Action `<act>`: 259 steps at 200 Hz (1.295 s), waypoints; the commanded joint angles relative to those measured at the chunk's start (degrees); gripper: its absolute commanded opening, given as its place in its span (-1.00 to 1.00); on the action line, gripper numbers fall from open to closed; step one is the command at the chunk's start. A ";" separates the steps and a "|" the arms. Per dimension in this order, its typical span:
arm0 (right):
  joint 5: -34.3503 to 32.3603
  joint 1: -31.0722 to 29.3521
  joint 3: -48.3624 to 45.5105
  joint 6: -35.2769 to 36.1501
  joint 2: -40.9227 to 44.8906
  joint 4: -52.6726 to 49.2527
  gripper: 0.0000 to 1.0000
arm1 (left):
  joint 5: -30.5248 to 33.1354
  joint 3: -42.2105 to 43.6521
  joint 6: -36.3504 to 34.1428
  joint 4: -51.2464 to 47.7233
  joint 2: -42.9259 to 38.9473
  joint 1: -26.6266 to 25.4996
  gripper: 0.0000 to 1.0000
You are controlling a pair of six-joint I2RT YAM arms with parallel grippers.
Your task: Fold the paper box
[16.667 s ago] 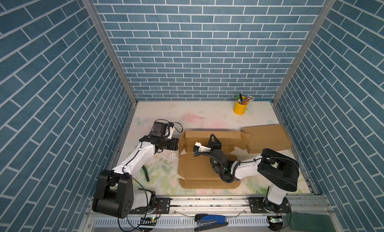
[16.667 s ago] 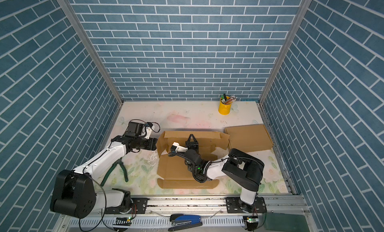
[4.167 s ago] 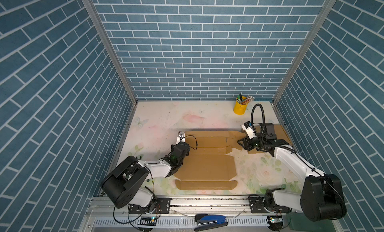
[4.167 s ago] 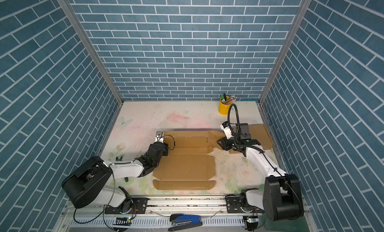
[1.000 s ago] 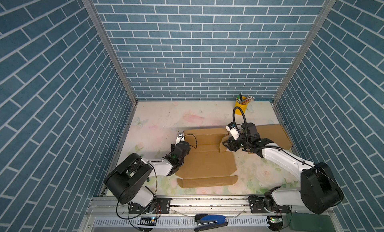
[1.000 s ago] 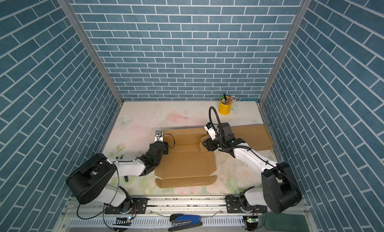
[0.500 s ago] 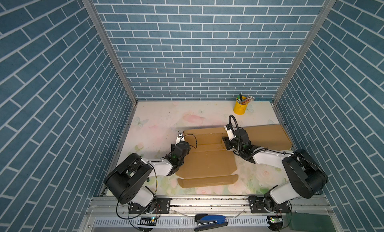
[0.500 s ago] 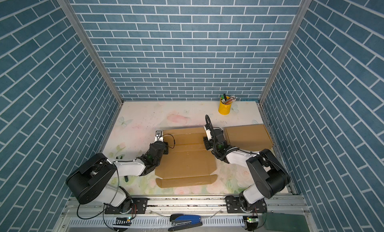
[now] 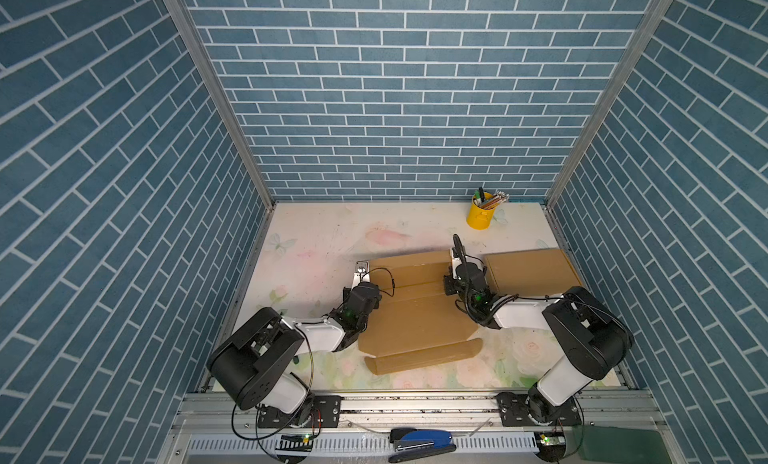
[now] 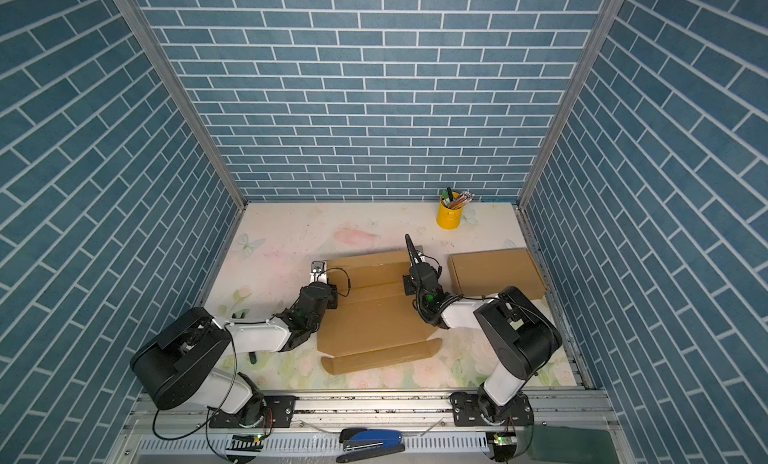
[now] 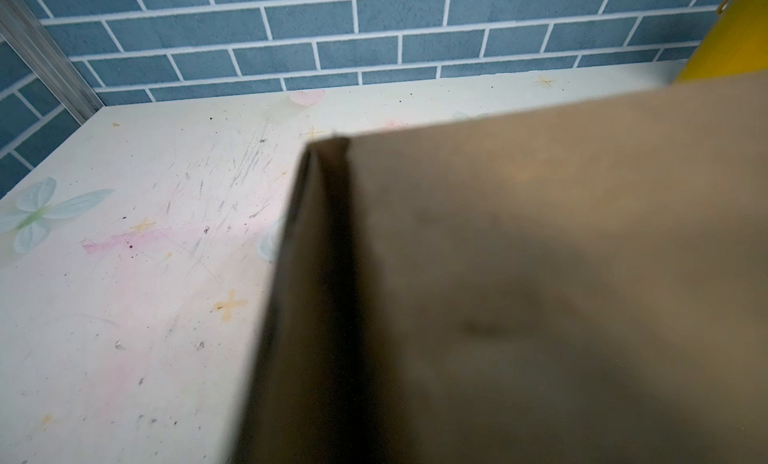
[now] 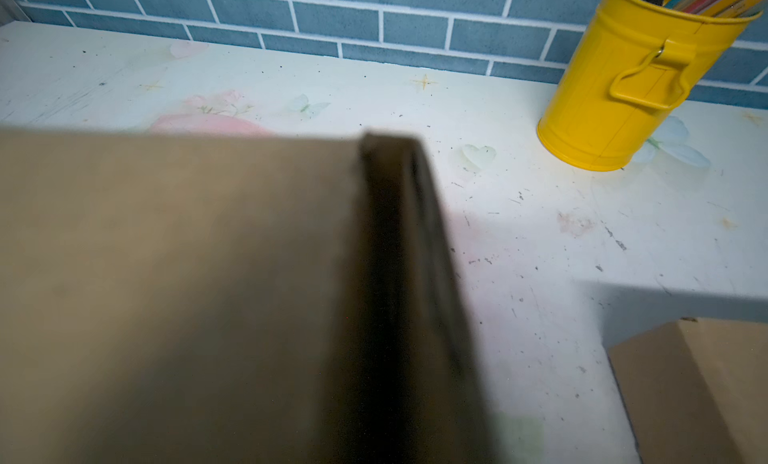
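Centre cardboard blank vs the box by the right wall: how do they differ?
The cardboard blank lies spread open, creases and a front flap showing; the box is closed up with standing sides. The blank sits mid-table and covers more of it; the box sits near the right wall. Shared: plain brown cardboard, both on the table.

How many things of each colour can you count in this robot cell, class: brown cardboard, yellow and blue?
Brown: 2, the partly folded brown cardboard box blank and the closed brown cardboard box
Yellow: 1, the yellow metal pencil bucket
Blue: 1, the blue and black stapler on the front rail
Total: 4
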State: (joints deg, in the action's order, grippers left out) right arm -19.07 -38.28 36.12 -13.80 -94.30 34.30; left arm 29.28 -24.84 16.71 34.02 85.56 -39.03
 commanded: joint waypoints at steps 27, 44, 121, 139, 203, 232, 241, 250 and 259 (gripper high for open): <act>4.20 1.28 2.56 -1.02 4.35 -10.32 -0.25 | -2.50 1.01 -0.26 -8.53 1.09 -0.09 -1.00; 5.90 1.46 2.47 0.22 7.36 -12.74 -0.15 | -2.57 0.91 -0.39 -8.53 1.28 -0.09 -1.00; 4.46 2.25 5.71 2.82 10.98 -14.67 -0.37 | -2.80 0.40 -1.00 -8.61 1.51 -0.09 -1.00; 2.17 2.07 4.84 1.91 9.40 -12.09 -0.65 | -2.65 0.19 -0.56 -8.88 1.36 -0.13 -1.00; 0.09 0.93 4.42 -0.65 7.30 -10.36 -0.68 | -2.99 -1.18 -0.45 -12.50 -0.49 -0.09 -1.00; 4.92 1.79 6.06 -0.85 11.26 -18.31 -0.07 | -2.92 -3.97 0.77 -19.98 -3.49 0.00 -1.00; 7.52 2.70 6.15 -1.33 13.13 -20.62 0.02 | -3.12 -5.09 1.07 -23.02 -4.33 0.13 -1.00; 10.23 3.71 6.20 -1.74 15.00 -22.94 0.09 | -3.80 -6.33 1.36 -25.99 -5.00 0.41 -1.00; 13.72 4.75 6.37 -1.82 16.75 -25.57 0.19 | -5.07 -7.76 1.57 -29.16 -5.44 0.94 -1.00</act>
State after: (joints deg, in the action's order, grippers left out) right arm -13.17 -35.81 39.62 -13.74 -83.11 16.32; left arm 27.11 -29.58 18.59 18.90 81.58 -38.89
